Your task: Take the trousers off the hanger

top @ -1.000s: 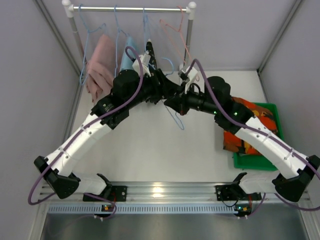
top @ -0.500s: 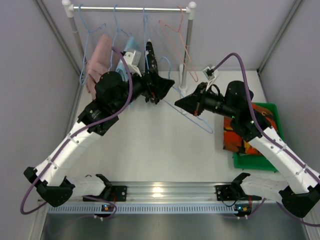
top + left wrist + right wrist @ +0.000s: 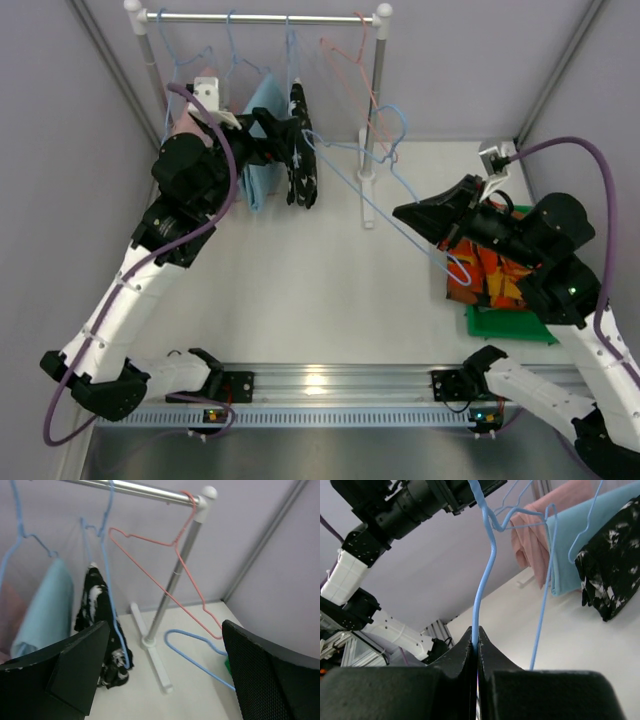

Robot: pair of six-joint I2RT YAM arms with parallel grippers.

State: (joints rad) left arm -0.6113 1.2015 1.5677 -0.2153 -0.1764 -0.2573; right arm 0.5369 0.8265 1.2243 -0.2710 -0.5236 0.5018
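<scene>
Nearest us, right front: green bin (image 3: 505, 325) with the orange-red trousers (image 3: 485, 275) crumpled in it, spilling over its left rim. That's the only pair that shows. No plain grey cloth in view; if it's under the orange or under the arm, we can't tell.

Right gripper (image 3: 475, 641) sits just above and left of the bin, fingers pinched hard on the wire of the blue hanger (image 3: 487, 582). The hanger looks bare, no cloth on it. Its long axis runs diagonally from the corner beside the trousers up and left toward the rack.

Geometry that matters: the trousers lie below and behind the right gripper, toward its own base, and the hanger points away from them. The arms are about equally near; both are mounted along the near edge.

Left gripper (image 3: 165, 645) is up at the rack, jaws spread wide with nothing between them, just beside the black speckled garment (image 3: 302, 165). The hanger's far end is close to that garment; we can't tell if they touch. Further along the rail (image 3: 260, 17) hang the light-blue garment (image 3: 262, 150) and the pink garment (image 3: 540, 530). None are trousers.

Our read: the orange pair is already off the hanger. What's left is parking the bare hanger. Main risk is its far end snagging the black garment or the rack post (image 3: 377, 80) when the right arm swings.
</scene>
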